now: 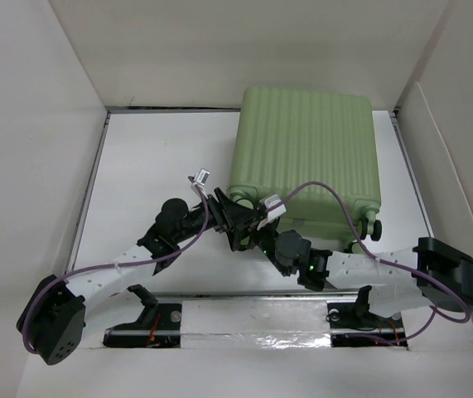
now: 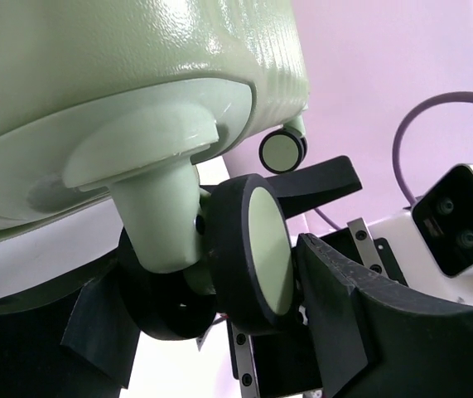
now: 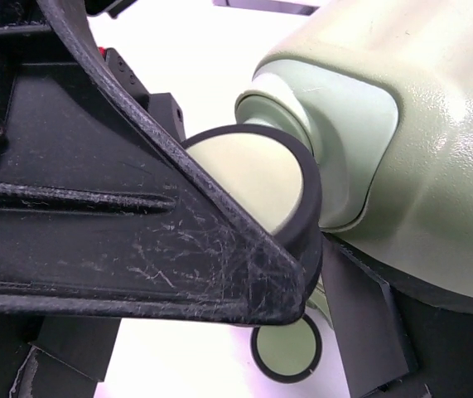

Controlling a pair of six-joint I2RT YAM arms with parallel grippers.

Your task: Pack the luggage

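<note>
Left pincer [image 2: 219, 290] brackets a luggage [image 1: 302, 149] wheel [image 2: 257, 257], grip unclear; right pincer [image 1: 251, 228] likewise; overhead hides both.

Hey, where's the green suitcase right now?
Top view: the suitcase lies closed at the table's far right, by the back wall; the left hand and right hand meet at its near-left corner wheel.

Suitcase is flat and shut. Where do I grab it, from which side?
Probably the corner wheel, across its two flat faces, coming from the near edge. The suitcase shell is too broad to pinch; the wheels stick out on that side.
</note>
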